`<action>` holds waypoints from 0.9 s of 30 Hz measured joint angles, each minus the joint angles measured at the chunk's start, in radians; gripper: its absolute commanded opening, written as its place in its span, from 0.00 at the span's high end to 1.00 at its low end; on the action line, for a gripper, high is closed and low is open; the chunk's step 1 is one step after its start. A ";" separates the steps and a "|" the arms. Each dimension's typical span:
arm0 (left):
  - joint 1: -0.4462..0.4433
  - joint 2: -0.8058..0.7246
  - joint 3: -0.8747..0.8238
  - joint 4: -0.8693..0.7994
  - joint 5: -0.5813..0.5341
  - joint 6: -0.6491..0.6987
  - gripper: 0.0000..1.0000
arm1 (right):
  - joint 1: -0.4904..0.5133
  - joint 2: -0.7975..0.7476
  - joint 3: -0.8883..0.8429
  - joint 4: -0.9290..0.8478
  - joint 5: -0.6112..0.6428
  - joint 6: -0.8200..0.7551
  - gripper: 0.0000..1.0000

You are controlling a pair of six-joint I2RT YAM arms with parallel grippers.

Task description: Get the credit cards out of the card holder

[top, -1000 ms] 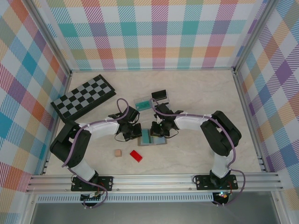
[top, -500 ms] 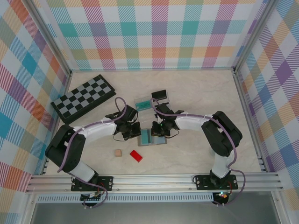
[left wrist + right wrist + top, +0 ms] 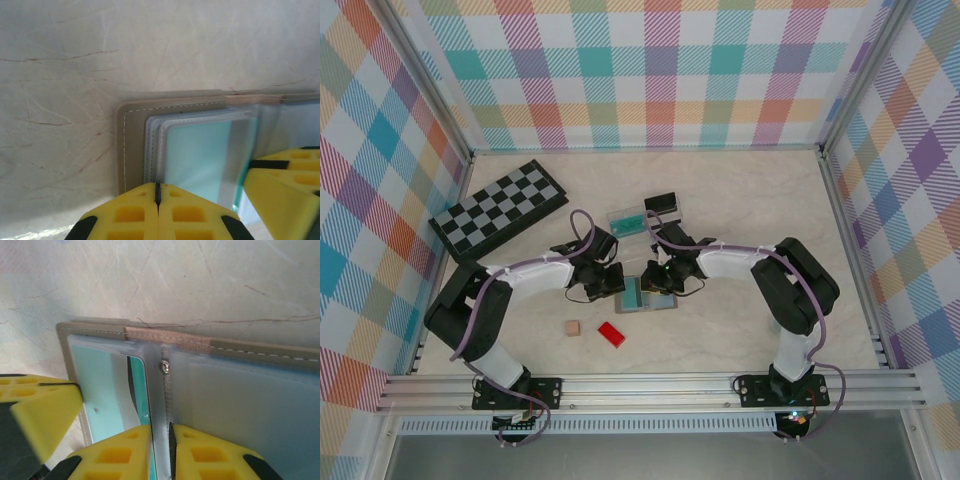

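Both arms meet at mid-table over the card holder (image 3: pixel 647 302), which lies open and flat on the marbled table (image 3: pixel 750 190). On the left gripper (image 3: pixel 157 199) I see the yellow pads pressed tight together, sitting at the edge of one panel, right on its clear sleeves. Under those sleeves is a teal card (image 3: pixel 197 160), tucked inside the holder.

On the right gripper (image 3: pixel 171 447) the pads are a little apart, with a strip of the holder showing between them. They sit at the holder's spine, below the little rivet (image 3: pixel 164 367), and I can't make out anything pinched there. The two grippers are just beside each other, and each one's yellow finger pokes into the other's wrist view.

From overhead, a black card (image 3: pixel 662 205) and a clear-and-teal card (image 3: pixel 626 220) lie on the table near the holder, on its back-wall side. The chessboard (image 3: pixel 500 208) lies off to the left. A red block (image 3: pixel 611 333) and a small tan cube (image 3: pixel 572 328) lie on the side nearer the arm bases.
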 measured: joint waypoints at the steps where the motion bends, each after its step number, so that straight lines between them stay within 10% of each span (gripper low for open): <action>1: 0.000 0.000 0.000 0.005 0.002 0.000 1.00 | -0.001 0.000 0.000 0.003 -0.003 0.000 0.83; 27: 0.002 0.007 0.000 0.007 -0.005 0.000 1.00 | -0.019 0.011 -0.017 0.059 -0.073 -0.003 0.94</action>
